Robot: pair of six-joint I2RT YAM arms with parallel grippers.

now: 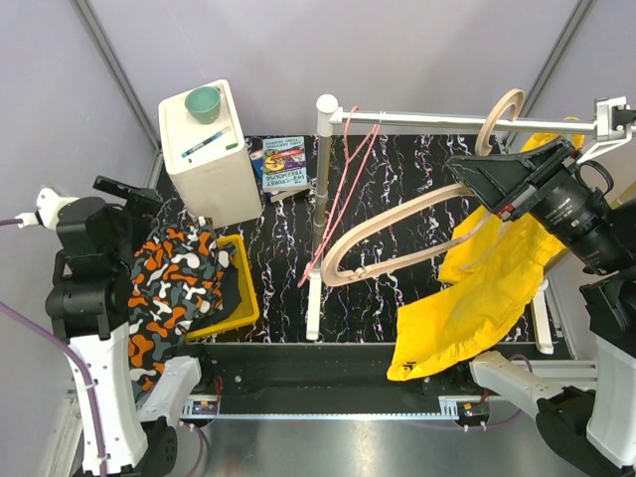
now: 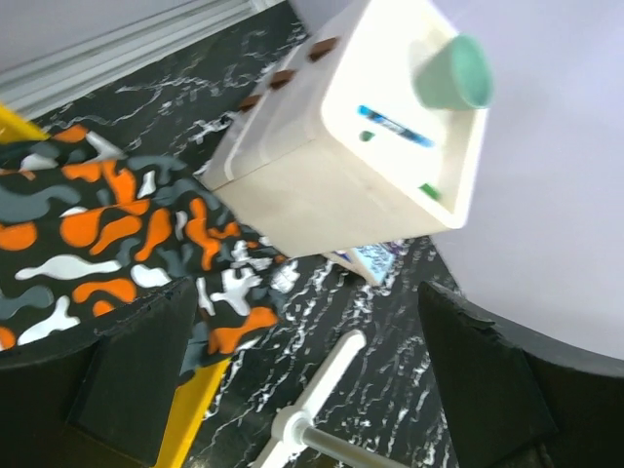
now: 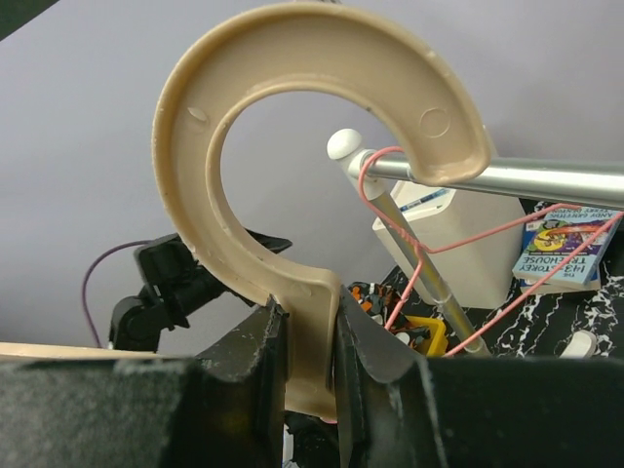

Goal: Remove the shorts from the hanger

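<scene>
Top cam: left gripper [image 1: 127, 192] is spread wide w/ nothing in it, hanging over the camo shorts [image 1: 169, 273]. Those lie bunched in the yellow bin [image 1: 248, 298] on the left, spilling over its near side. On the right, the right gripper [image 1: 475, 169] is pinched on the neck of the tan hanger [image 1: 329, 264], hook touching the metal rail [image 1: 427, 119]. A yellow garment [image 1: 477, 298] droops below.

Left wrist cam: fingers [image 2: 136, 370] far apart, empty, shorts just below, white box [image 2: 341, 166] beyond.

Right wrist cam: jaws clamp the hanger neck tight.
</scene>
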